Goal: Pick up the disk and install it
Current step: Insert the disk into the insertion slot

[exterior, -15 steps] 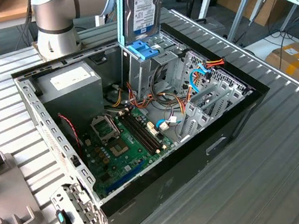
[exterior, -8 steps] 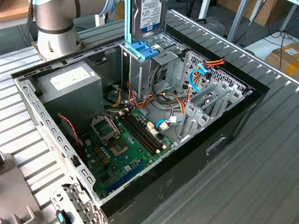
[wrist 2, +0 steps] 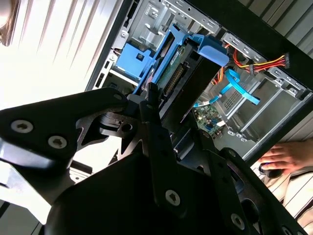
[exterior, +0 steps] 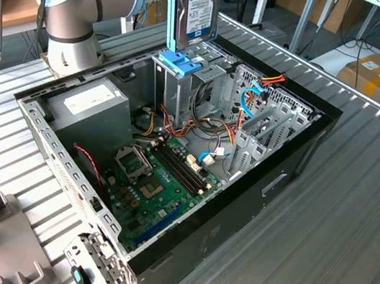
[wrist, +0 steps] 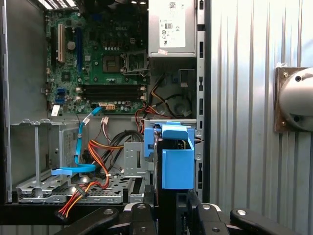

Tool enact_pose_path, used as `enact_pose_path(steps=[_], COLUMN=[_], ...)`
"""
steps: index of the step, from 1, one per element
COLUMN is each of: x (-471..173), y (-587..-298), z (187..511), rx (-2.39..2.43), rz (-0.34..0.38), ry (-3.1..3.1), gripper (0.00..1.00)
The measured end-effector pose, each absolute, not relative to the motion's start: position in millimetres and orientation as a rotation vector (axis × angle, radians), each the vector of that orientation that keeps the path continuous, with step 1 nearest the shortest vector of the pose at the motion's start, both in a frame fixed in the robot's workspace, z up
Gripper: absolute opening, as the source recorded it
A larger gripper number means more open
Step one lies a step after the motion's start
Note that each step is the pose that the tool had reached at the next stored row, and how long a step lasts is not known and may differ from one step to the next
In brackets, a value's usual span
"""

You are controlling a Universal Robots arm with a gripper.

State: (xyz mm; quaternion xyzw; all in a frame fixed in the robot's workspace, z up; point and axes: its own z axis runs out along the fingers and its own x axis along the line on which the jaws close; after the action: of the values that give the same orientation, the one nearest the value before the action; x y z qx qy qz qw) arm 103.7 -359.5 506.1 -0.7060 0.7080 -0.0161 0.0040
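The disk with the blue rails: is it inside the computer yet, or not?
Not yet: the disk stands upright above the drive cage, held by the gripper.

labels on disk (exterior: 200,5) and power supply (exterior: 89,108), print unreadable

A bench (exterior: 350,224) of ribbed grey metal slats carries everything. An open black computer case (exterior: 289,169) lies on its side across the middle of the bench, reaching close to the edge at the exterior view's right. The arm's round base (exterior: 73,52) stands just behind the case's far corner, on a brown mounting plate (wrist: 278,122). A grey moulded fixture (exterior: 4,253) lies at the edge on the exterior view's left. A small perforated metal bracket (exterior: 99,274) rests just beside the case's near corner; contact cannot be told
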Motion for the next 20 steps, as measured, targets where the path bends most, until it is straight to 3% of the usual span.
enact_pose_path(steps=[20], x=[104.1], y=[-368.8], z=[506.1], rx=[-2.212], rz=[-0.051], ry=[2.219], gripper=[0.35])
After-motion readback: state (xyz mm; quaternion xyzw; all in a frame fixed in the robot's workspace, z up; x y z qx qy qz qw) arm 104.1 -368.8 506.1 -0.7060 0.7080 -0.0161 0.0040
